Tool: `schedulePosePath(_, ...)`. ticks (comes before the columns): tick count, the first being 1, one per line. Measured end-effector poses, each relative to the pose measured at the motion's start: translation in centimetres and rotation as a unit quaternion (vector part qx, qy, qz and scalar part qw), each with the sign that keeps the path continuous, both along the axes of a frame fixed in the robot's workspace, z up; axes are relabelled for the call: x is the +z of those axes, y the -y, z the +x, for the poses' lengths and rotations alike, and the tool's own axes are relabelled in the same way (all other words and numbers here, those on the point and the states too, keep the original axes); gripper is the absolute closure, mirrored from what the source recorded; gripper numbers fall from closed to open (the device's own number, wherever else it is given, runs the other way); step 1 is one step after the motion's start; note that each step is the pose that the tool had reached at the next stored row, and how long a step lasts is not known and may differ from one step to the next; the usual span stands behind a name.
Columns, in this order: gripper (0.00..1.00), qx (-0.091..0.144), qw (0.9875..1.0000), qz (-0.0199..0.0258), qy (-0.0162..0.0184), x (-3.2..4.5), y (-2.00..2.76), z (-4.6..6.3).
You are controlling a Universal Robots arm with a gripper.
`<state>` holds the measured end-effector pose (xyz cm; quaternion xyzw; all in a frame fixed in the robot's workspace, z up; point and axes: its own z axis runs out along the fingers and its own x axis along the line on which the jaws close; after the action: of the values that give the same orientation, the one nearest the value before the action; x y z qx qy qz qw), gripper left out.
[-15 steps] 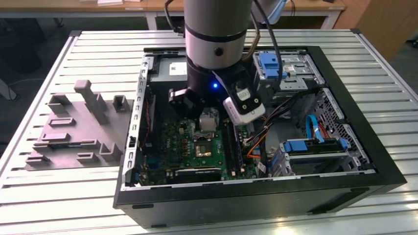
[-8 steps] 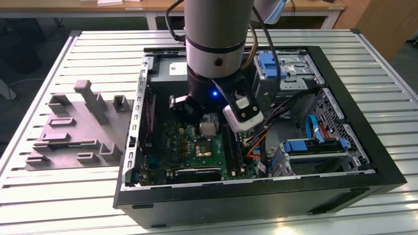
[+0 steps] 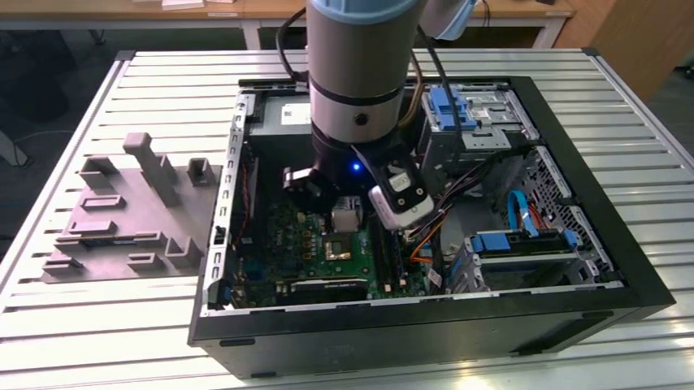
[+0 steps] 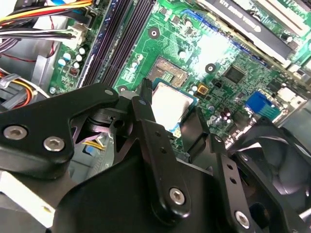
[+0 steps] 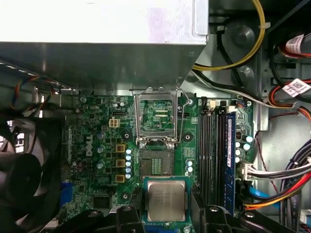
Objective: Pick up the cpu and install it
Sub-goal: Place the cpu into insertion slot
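Gripping: end effector clamped the cpu by opposite edges | cpu hung over the board, near the open socket, unseated | judged light, stiff, thin, fragile underneath; edges safest.

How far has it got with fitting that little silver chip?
Done: the cpu is picked up, clamped in the end effector above the green board. In hand: it hangs beside the socket, which is open and empty, frame lifted. Left: seating the cpu there.
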<state>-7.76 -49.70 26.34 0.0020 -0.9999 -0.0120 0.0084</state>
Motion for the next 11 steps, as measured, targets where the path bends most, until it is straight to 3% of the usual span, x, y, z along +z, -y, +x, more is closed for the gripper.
schedulePosePath(7, 0.53, 0.0, 1.0, 0.0001, 0.0, -1.23, 0.01, -0.1)
schedulePosePath(11, 0.53, 0.0, 1.0, -0.0002, 0.0001, -1.4, 0.02, -0.1)
